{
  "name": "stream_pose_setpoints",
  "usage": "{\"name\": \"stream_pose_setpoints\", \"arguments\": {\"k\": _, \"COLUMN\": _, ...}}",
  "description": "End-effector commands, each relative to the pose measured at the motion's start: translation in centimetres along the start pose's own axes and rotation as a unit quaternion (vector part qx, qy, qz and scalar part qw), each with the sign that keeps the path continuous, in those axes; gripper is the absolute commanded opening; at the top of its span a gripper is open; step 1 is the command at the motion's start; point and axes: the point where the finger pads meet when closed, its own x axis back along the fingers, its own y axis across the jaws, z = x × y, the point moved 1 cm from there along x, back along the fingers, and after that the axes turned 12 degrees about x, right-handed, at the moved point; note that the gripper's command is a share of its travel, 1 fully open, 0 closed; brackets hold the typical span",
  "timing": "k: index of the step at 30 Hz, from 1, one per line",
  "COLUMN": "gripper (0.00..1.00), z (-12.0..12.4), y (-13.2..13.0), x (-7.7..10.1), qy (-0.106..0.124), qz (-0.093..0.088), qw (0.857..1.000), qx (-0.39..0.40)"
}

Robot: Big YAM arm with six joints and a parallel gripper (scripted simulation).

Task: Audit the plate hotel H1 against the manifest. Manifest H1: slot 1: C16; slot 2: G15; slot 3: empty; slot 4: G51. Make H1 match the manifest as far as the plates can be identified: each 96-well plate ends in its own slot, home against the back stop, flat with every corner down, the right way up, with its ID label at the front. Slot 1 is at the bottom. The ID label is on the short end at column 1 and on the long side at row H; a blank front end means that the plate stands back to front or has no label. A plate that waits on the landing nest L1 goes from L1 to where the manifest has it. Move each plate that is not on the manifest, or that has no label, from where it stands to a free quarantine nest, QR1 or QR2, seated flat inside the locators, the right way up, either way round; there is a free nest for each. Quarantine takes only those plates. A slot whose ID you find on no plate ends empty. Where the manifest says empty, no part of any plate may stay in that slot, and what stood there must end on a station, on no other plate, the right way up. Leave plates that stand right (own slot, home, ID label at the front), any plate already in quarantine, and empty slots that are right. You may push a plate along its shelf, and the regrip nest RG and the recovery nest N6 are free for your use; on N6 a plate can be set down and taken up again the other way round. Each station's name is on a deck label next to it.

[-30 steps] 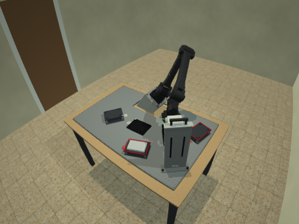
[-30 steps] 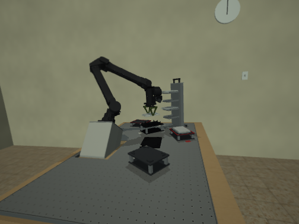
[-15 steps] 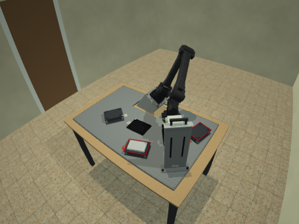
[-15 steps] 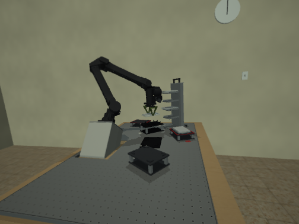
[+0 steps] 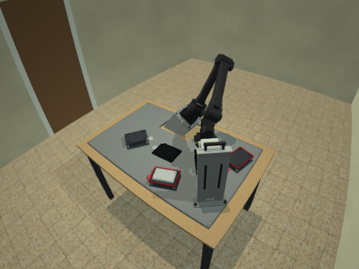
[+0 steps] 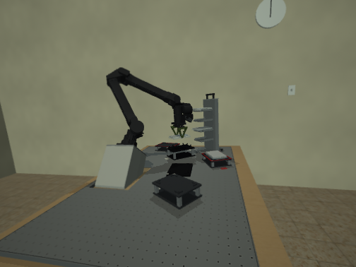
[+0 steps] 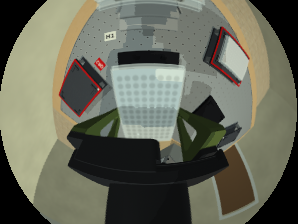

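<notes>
No legible text, number or brand anywhere in the three views except on one white tag. Small white deck labels (image 5: pixel 149 138) beside the dark nests on the table, too small to make out. Red tag (image 7: pixel 100 64) by the red-framed nest in the wrist view, characters blurred. White tag (image 7: pixel 109 34) on the perforated deck (image 7: pixel 93 39), reading H1. Wall clock (image 6: pixel 270 13) showing only a single dark hand, without numerals.
</notes>
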Motion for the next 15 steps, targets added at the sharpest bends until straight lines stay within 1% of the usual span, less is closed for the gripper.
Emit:
{"name": "stream_pose_setpoints", "arguments": {"k": 1, "gripper": 0.86, "z": -0.01, "y": -0.15, "x": -0.12, "qy": -0.006, "qz": 0.002, "qw": 1.0, "qx": 0.007}}
{"name": "stream_pose_setpoints", "arguments": {"k": 13, "gripper": 0.86, "z": 0.04, "y": -0.37, "x": 0.01, "qy": -0.007, "qz": 0.004, "qw": 1.0, "qx": 0.005}}
{"name": "stream_pose_setpoints", "arguments": {"k": 15, "gripper": 0.86, "z": 0.1, "y": -0.21, "x": -0.46, "qy": -0.002, "qz": 0.001, "qw": 1.0, "qx": 0.002}}
